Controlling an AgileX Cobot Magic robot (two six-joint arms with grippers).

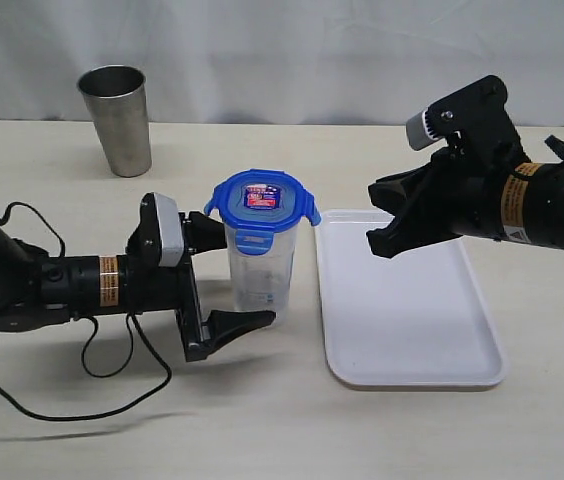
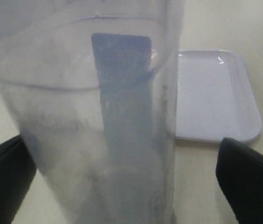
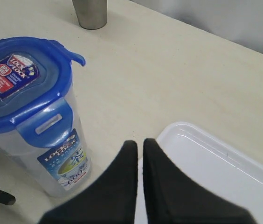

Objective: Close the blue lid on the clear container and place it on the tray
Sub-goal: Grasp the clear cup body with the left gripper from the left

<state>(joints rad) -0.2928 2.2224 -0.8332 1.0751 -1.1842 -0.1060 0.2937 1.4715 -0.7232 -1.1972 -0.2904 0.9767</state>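
- The clear container (image 1: 260, 270) stands upright on the table (image 1: 52, 430), just beside the tray's left edge and not on it
- The blue lid (image 1: 262, 203) sits on top of it — the front flap is folded down, while the flaps at the sides stick outward
- The left gripper (image 1: 230, 278) lies low and level, its jaws spread wide around the container's lower half; in the left wrist view one finger (image 2: 248, 184) stands clear of the wall
- The right gripper (image 1: 387, 240) hovers above the white tray (image 1: 402, 340) with its jaws pressed together, holding nothing
- A steel cup (image 1: 117, 118) stands well apart at the back of the table
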